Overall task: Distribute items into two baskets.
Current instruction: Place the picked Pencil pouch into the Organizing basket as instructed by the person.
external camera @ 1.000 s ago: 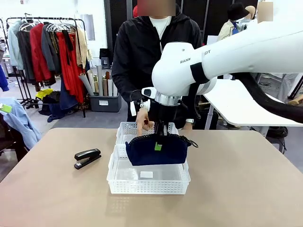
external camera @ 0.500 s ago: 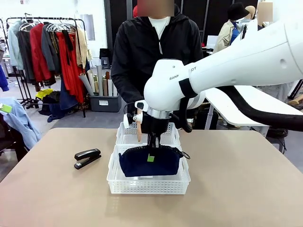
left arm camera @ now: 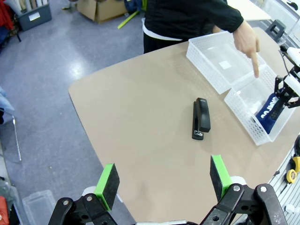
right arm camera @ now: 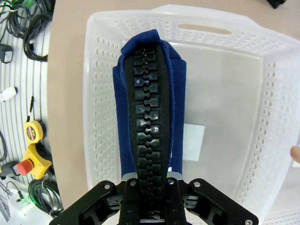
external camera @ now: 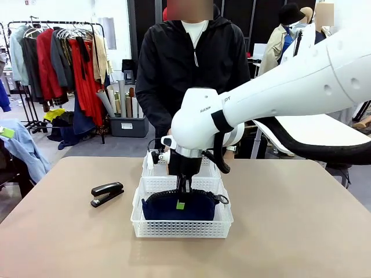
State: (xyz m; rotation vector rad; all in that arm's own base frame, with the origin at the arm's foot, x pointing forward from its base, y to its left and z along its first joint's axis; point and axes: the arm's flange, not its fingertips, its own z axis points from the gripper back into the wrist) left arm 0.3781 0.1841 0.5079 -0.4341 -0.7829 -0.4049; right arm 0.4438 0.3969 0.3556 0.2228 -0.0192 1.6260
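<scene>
- Beige tabletop (external camera: 69, 243) spreads before me, with a clothes rack (external camera: 64, 58) at the back and a person (external camera: 194, 69) in a black jacket standing at the far side.
- Two white baskets sit at the middle, the near basket (external camera: 181, 227) touching the far basket (external camera: 152, 168) behind it.
- My right gripper (external camera: 181, 200) is clamped tight on the zipper edge of the navy pouch (external camera: 165, 209).
- That pouch stands on edge inside the near basket, zipper uppermost (whether its bottom rests on the basket floor I cannot tell).
- To my left of the near basket, apart from it, the black stapler (external camera: 106, 193) lies on the table.
- My left gripper (left arm camera: 163, 180) hangs high above the table, jaws spread wide, holding nothing.
- Over the baskets, the person's hand (left arm camera: 246, 37) points one finger downward.
</scene>
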